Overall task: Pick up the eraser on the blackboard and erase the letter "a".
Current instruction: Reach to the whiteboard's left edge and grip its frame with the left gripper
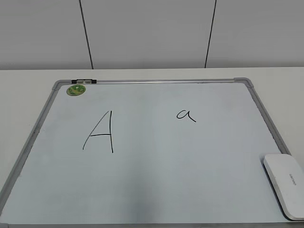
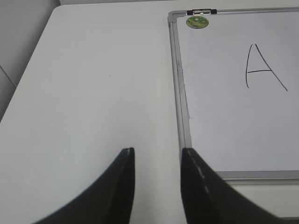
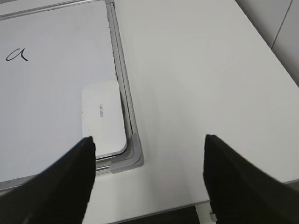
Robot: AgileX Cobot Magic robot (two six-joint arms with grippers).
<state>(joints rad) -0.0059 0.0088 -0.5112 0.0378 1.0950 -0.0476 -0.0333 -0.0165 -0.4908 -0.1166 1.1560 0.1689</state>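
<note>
The blackboard (image 1: 156, 185), a pale glossy board in a grey frame, lies flat on the white table. The small cursive letter "a" (image 1: 186, 115) is at its upper right; it also shows in the right wrist view (image 3: 17, 55). The white eraser (image 1: 286, 183) lies on the board's near right corner, also seen in the right wrist view (image 3: 103, 119). My right gripper (image 3: 148, 140) is open and empty, above the table just right of that corner. My left gripper (image 2: 157, 151) is open and empty, over the table by the board's left frame (image 2: 180, 84). Neither gripper shows in the exterior view.
A large capital "A" (image 1: 100, 131) is on the board's left half. A round green magnet (image 1: 76, 90) sits at the far left corner by a black clip (image 1: 83, 81). The table's near edge (image 3: 154, 210) lies below the right gripper. A grey panelled wall stands behind.
</note>
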